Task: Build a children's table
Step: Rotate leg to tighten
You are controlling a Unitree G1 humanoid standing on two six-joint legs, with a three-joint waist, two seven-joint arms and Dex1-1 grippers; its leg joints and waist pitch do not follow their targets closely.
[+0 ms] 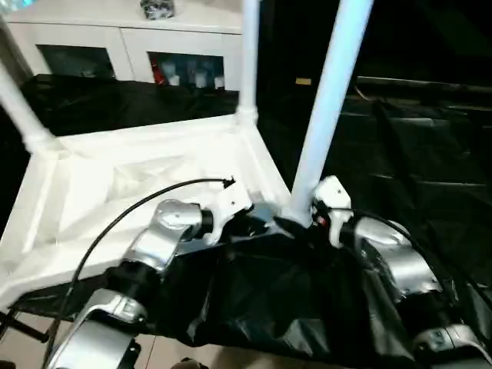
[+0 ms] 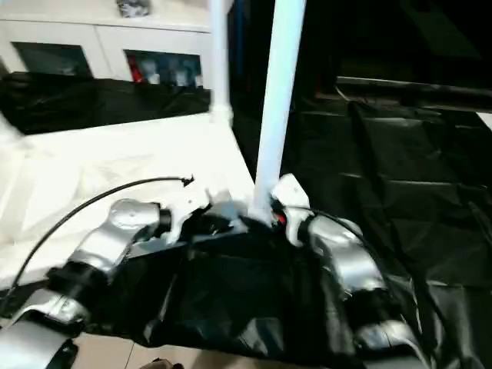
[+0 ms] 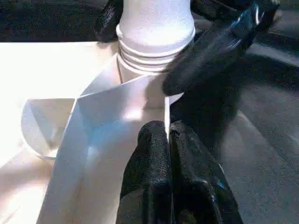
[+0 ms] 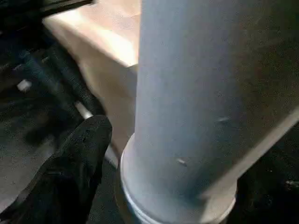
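Note:
The children's table top (image 1: pixel 92 200) lies upside down, ribbed underside up. Three white legs stand in its corner sockets: one at the far left (image 1: pixel 17 104), one at the back (image 1: pixel 249 54) and the nearest (image 1: pixel 330 100). My left gripper (image 3: pixel 168 133) is shut on the thin rim wall, pinching it between its fingers just beside the nearest leg's socket (image 3: pixel 140 70). My right gripper (image 1: pixel 304 219) is open around the base of that leg (image 4: pixel 196 93). One of its fingers (image 4: pixel 79 158) stands a small gap off the tube, and the other is hidden behind the tube.
A crumpled black sheet (image 1: pixel 415 154) covers the surface under and to the right of the table top. A white cabinet (image 1: pixel 123 46) with glass doors stands behind. A black cable (image 1: pixel 131 211) arches over my left forearm.

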